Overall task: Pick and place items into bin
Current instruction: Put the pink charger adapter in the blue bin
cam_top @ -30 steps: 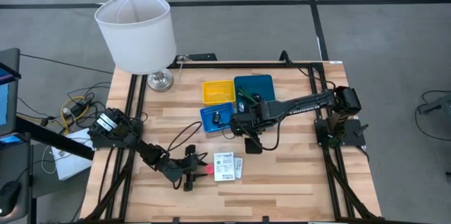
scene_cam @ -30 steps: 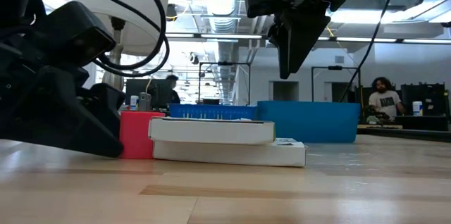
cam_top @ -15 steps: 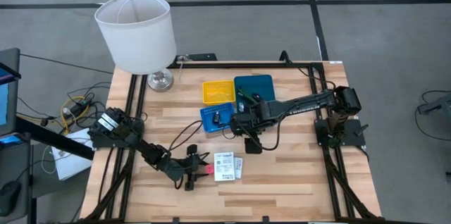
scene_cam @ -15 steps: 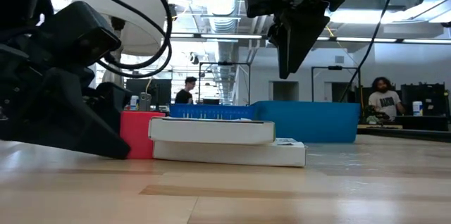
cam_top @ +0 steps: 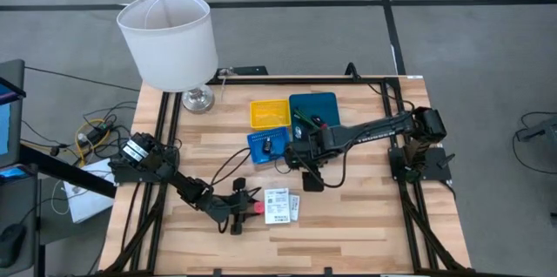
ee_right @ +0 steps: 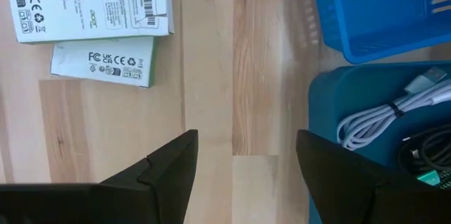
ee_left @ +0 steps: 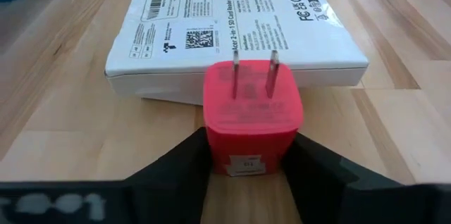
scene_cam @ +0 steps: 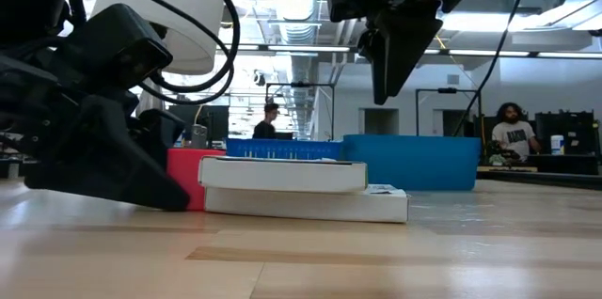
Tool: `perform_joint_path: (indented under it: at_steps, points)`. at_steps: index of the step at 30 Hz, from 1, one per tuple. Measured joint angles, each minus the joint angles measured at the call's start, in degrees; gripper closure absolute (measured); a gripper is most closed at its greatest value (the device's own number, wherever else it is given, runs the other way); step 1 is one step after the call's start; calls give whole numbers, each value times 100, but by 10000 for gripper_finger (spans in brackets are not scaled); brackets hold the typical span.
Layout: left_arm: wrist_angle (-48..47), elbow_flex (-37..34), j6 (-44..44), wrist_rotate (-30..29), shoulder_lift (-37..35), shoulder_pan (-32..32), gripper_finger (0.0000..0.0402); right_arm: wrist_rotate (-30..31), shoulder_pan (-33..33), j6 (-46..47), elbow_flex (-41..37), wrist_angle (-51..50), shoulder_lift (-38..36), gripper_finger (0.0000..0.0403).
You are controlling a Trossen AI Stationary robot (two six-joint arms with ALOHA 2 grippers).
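Wooden table carries it all: teal bin near its far edge, with the yellow tray and blue tray alongside. Right gripper hovers beside them, fingers apart, empty. Left gripper has its fingers pressed against the red plug, touching the white packet.

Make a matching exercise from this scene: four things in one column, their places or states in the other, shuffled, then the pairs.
Things:
1. red plug adapter
2. white boxes
3. white cable
4. right gripper

Places or states:
A. coiled in the teal bin
B. open, hanging above bare table
C. between the left gripper's fingers
D. lying stacked on the wood, just past the adapter's prongs

Pairs: 1-C, 2-D, 3-A, 4-B
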Motion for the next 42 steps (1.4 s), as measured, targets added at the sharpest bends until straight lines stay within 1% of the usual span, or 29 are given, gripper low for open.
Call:
perform_joint_path:
  at_steps: [3,8,15,20,23,29,33,36,42]
  points:
    - [32,0,-122,-30,1,-23,270,-1,3,-1,0,1,0,170]
    - [73,0,-362,-102,-2,-99,271,1,-2,-35,0,0,0,170]
    - [265,-7,-672,-132,4,-160,267,1,-2,-313,0,0,0,170]
    - [57,-9,-842,-83,-187,-162,269,5,-2,-531,0,0,0,170]
    - [-294,-11,-930,-56,-395,-166,269,7,-16,-642,0,0,0,170]
    - [-1422,-15,-1060,-104,-1015,-170,269,10,-124,-748,0,36,0,170]
    - [-2237,-15,-1036,-494,-1597,-163,269,10,-218,-756,0,99,0,170]
    - [-2818,-13,-839,-755,-2104,-80,269,18,-274,-756,0,127,0,170]
    - [-3659,-8,-317,-1196,-3069,455,269,7,-352,-718,0,128,0,170]
